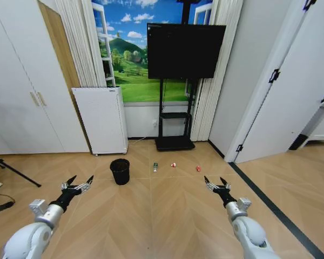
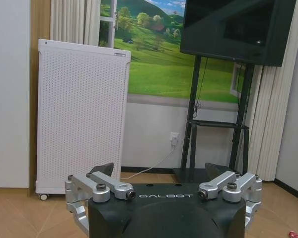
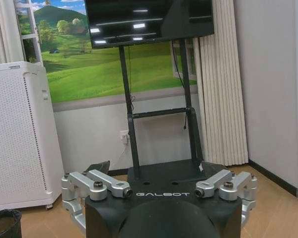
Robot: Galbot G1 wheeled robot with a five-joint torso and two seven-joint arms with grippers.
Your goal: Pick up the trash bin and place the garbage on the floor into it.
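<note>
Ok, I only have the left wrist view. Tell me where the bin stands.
Observer: The bin stands upright on the floor, ahead of the left gripper and slightly to its right.
Operator: Give me the garbage.
Observer: Three pieces lie in a row right of the bin: green bottle, red-and-white scrap, red piece.
Operator: Now the right gripper.
Observer: The right gripper hovers over bare floor, fingers open, short of the red piece.
</note>
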